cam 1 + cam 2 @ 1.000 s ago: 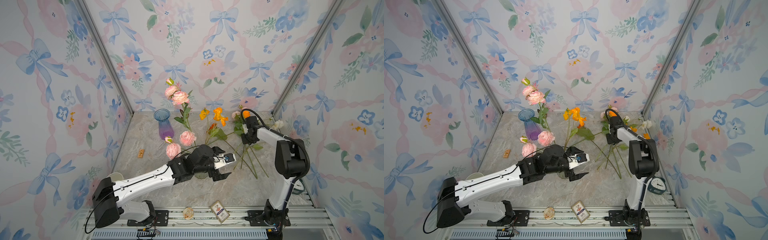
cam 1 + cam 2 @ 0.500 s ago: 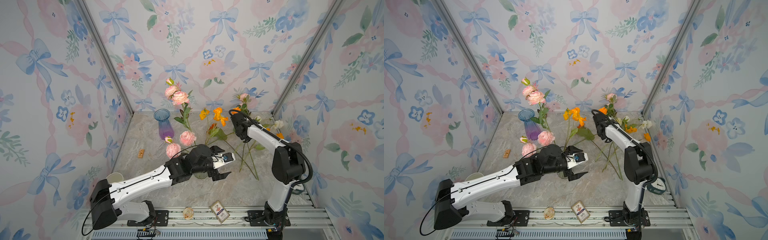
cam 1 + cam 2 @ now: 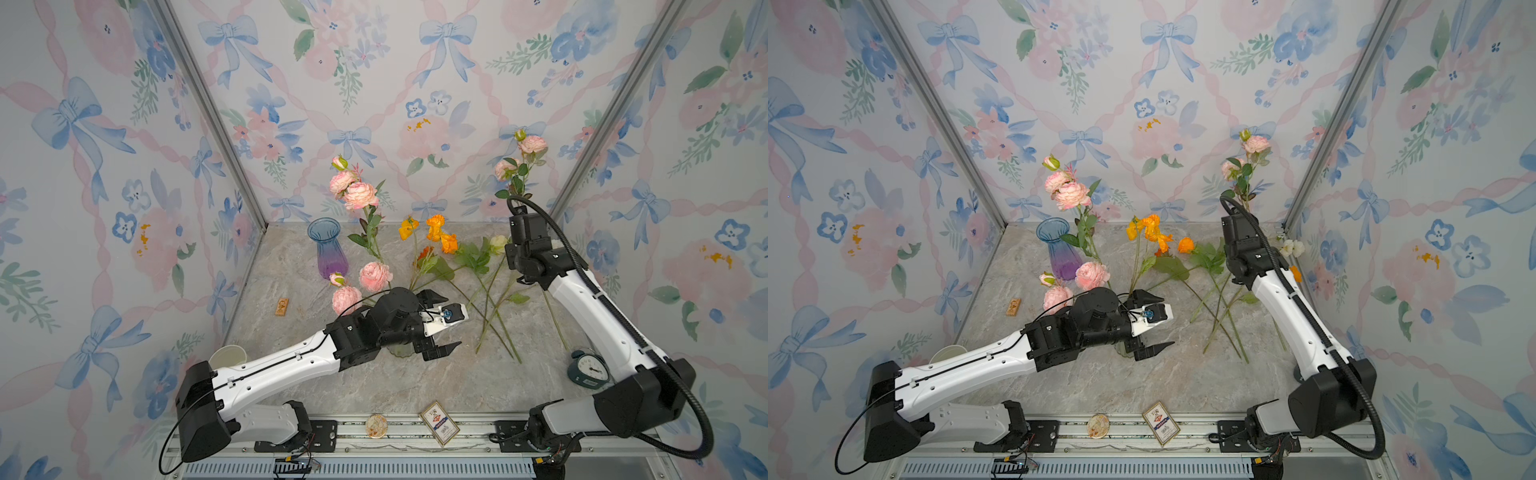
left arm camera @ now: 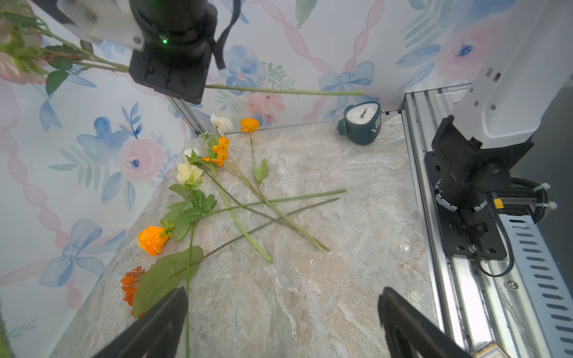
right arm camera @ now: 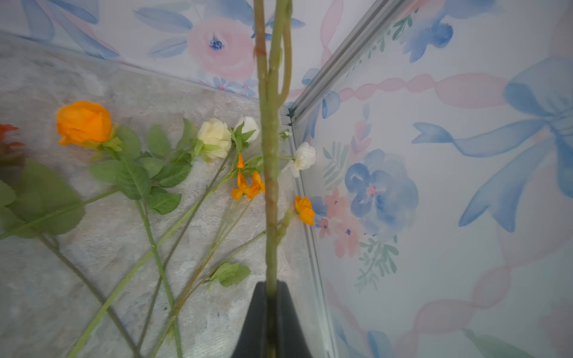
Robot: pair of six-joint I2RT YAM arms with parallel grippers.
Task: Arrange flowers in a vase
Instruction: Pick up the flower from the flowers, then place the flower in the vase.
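1. Clamping one pink spray (image 3: pixel 532 144) by its green stem, the right gripper (image 5: pixel 271 297) has its jaws pressed together on it. The spray is in the air near the back right corner, slanting upward, with its blooms toward the back wall. It is probably raised so that it clears the flowers below on its way to a vase.
2. Left gripper (image 3: pixel 453 321): jaws spread wide with nothing between them, hovering above the marble tabletop (image 3: pixel 415 386). It looks ready to steady or take a stem.
3. Clear glass vase (image 3: pixel 399 352): mostly hidden under the left wrist. Pink blooms and orange poppies (image 3: pixel 434 224) appear to stand in it.
4. Blue-to-violet glass vase (image 3: pixel 327 249): upright near the back wall and apparently empty.
5. Loose flowers (image 4: pixel 192 210): stems lying flat and crossed on the table, below the right arm.
6. Count:
   - Vases: two.
   - Held spray: two pink blooms and one bud.
   - Standing pink flowers: four blooms and two buds.
   - Poppy heads: about three.
   - Lying flowers: one orange rose (image 4: pixel 152 240) and one cream rose (image 4: pixel 189 173), among at least five stems.
   - Alarm clock (image 3: pixel 588 368): one.
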